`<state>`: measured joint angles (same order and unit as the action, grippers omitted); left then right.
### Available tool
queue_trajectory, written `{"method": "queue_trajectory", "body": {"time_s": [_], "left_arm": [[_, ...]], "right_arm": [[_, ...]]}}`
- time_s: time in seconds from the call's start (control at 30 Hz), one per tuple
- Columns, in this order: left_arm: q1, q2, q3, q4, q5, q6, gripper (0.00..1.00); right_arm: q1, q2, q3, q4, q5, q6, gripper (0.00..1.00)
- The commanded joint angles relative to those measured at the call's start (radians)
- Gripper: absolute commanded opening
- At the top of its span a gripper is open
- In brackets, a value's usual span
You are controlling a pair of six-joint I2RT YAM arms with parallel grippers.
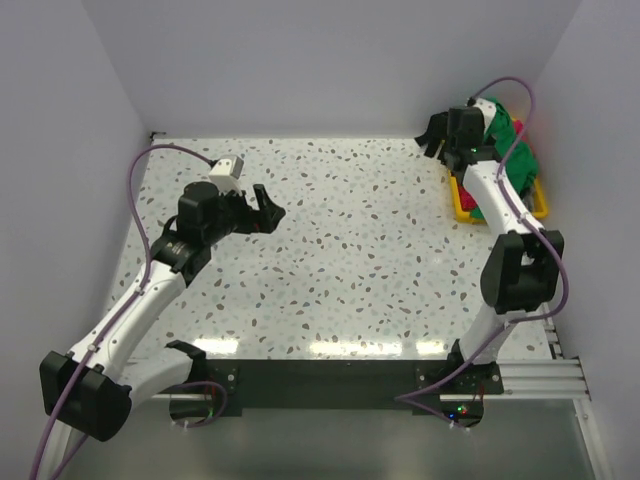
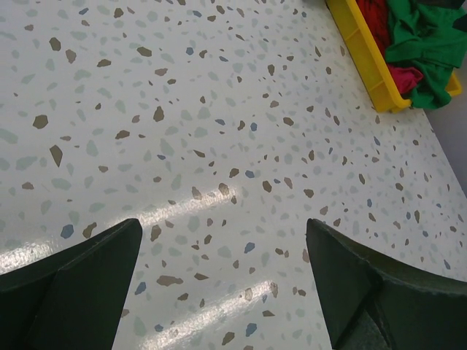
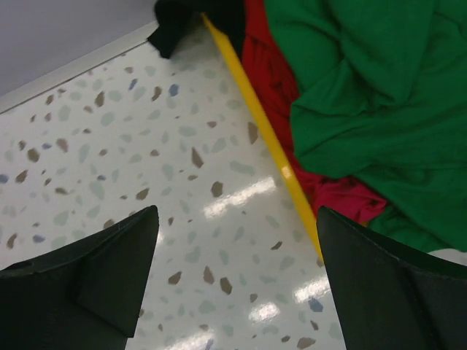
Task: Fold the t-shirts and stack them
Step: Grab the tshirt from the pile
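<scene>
A crumpled bright green t-shirt (image 1: pixel 522 150) lies on top of a red one (image 1: pixel 518 130) in a yellow tray (image 1: pixel 465 207) at the table's far right. In the right wrist view the green shirt (image 3: pixel 372 95) covers most of the red cloth (image 3: pixel 266 80) behind the tray's yellow rim (image 3: pixel 263 131). My right gripper (image 1: pixel 436 136) is open and empty, hovering just left of the tray. My left gripper (image 1: pixel 266 211) is open and empty above the speckled table at the left. The left wrist view shows the tray (image 2: pixel 361 55) and shirts (image 2: pixel 427 44) far off at top right.
White walls close in the table at the back, left and right. The tray sits against the right wall. A dark cloth or part (image 3: pixel 197 22) shows at the tray's far end in the right wrist view. The right arm (image 1: pixel 500 210) stretches over the tray's near side.
</scene>
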<state>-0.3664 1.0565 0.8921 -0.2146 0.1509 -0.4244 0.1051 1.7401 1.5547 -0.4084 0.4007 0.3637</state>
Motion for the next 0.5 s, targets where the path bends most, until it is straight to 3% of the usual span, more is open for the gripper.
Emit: {"method": "queue_trajectory", "body": {"time_s": [0.0, 0.17, 0.47], "left_arm": [[0.009, -0.024, 0.042, 0.003, -0.013, 0.026, 1.0], [0.009, -0.015, 0.05, 0.001, 0.003, 0.022, 1.0], [0.011, -0.018, 0.048, -0.002, 0.006, 0.022, 1.0]], "right_arm": [[-0.073, 0.071, 0.109, -0.038, 0.086, -0.008, 0.91], [-0.154, 0.17, 0.18, 0.011, 0.136, 0.035, 0.88], [-0.271, 0.257, 0.154, 0.151, 0.118, 0.149, 0.87]]}}
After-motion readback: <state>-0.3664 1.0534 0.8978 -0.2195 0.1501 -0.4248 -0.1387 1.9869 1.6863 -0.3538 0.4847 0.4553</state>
